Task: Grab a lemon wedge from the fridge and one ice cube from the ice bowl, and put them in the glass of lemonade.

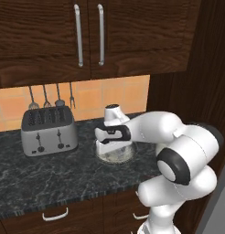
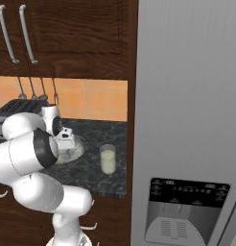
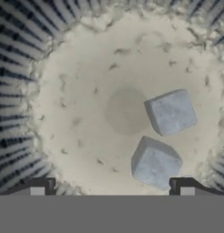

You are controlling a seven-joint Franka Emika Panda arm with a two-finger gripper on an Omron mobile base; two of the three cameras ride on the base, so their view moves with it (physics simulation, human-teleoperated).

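Gripper (image 3: 112,187) spread wide, grasping nothing — hangs directly over ice bowl (image 3: 77,127) on dark counter (image 1: 50,178). Two ice cubes in bowl: one (image 3: 171,112) right of centre, other (image 3: 155,164) nearer fingertips, both squarish, no clear long axis. One glass of lemonade (image 2: 108,159) upright, near bowl on fridge (image 2: 187,120) side. One toaster (image 1: 49,130).

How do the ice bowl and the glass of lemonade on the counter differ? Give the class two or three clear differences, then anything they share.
The ice bowl is wide and shallow; the glass of lemonade is narrow and upright. The bowl holds two pale ice cubes on a speckled floor; the glass holds creamy-yellow liquid. The open gripper hangs just above the bowl, while the glass stands apart nearer the fridge. Both rest on the dark counter.
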